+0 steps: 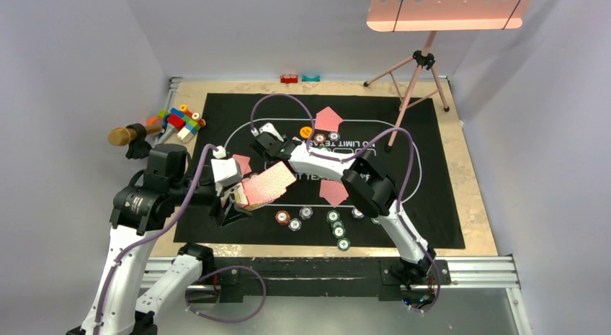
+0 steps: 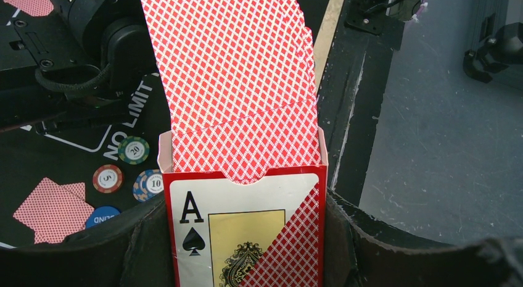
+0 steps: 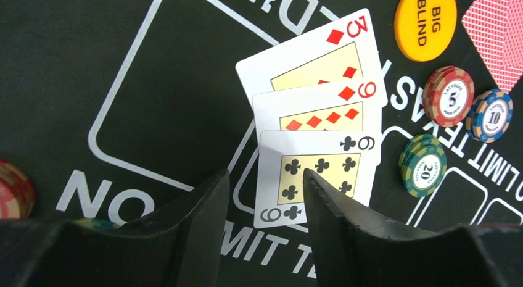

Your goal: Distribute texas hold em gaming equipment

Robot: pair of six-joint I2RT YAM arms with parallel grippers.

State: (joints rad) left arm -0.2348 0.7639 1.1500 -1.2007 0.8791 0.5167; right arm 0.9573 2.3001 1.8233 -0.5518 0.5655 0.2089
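Your left gripper is clamped on the red card box, holding it above the black mat toward 8 o'clock from the mat's centre, with pink-red-backed cards sticking out of its open top. Your right gripper has its jaws apart and holds nothing, low over three overlapping face-up cards lying on the mat at about 10 o'clock from its centre. In the right wrist view, the orange Big Blind disc lies at 1 o'clock from those cards and the striped chips sit at 3 o'clock, just beside them.
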